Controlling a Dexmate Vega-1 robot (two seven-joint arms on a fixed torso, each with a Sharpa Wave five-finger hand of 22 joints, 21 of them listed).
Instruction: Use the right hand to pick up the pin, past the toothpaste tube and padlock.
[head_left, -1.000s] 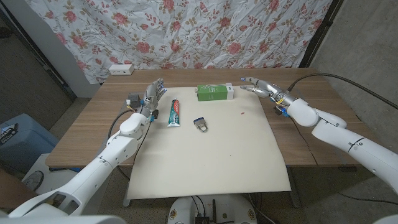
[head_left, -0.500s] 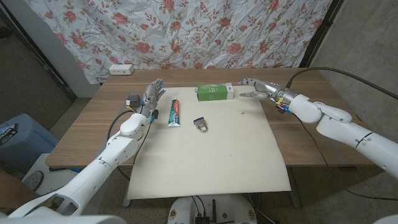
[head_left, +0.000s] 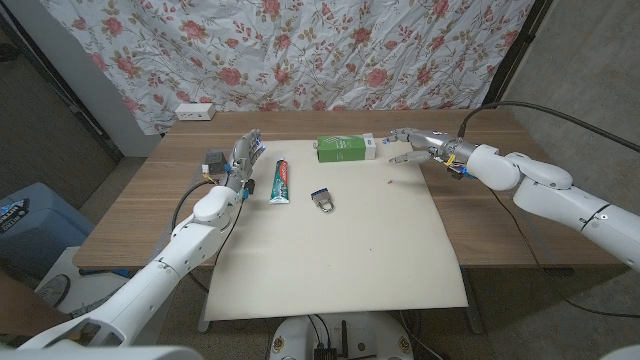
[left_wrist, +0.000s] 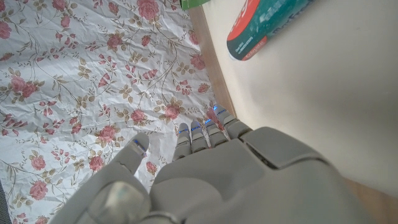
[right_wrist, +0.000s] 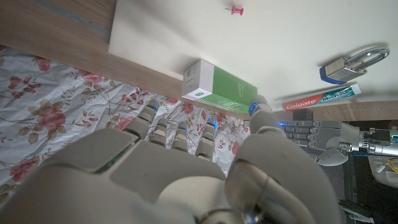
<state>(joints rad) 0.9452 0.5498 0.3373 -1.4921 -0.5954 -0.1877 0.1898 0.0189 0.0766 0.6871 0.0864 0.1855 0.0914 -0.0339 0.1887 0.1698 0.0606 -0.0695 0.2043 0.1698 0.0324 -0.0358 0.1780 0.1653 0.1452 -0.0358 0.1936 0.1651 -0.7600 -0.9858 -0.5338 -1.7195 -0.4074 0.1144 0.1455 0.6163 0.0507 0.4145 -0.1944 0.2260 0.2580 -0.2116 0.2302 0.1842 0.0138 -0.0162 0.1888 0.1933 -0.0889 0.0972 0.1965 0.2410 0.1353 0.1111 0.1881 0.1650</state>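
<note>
A tiny red pin (head_left: 389, 182) lies on the cream mat (head_left: 340, 255), right of the padlock (head_left: 323, 201) and the toothpaste tube (head_left: 282, 182). My right hand (head_left: 418, 146) hovers beyond the pin near the mat's back right corner, fingers spread, holding nothing. In the right wrist view the pin (right_wrist: 236, 10) shows past my right hand (right_wrist: 186, 168), with the padlock (right_wrist: 348, 64) and the toothpaste tube (right_wrist: 323, 98) off to one side. My left hand (head_left: 245, 156) stands at the mat's left edge beside the tube (left_wrist: 267, 25), fingers extended and empty.
A green box (head_left: 345, 149) lies at the mat's back edge, just left of my right hand. A white power strip (head_left: 194, 111) sits at the table's back left. A small black device (head_left: 213, 160) is next to my left hand. A floral curtain hangs behind.
My right hand has dropped slightly and turned, staying near the mat's back right corner, close to the green box and pin. The left arm has stayed put.
</note>
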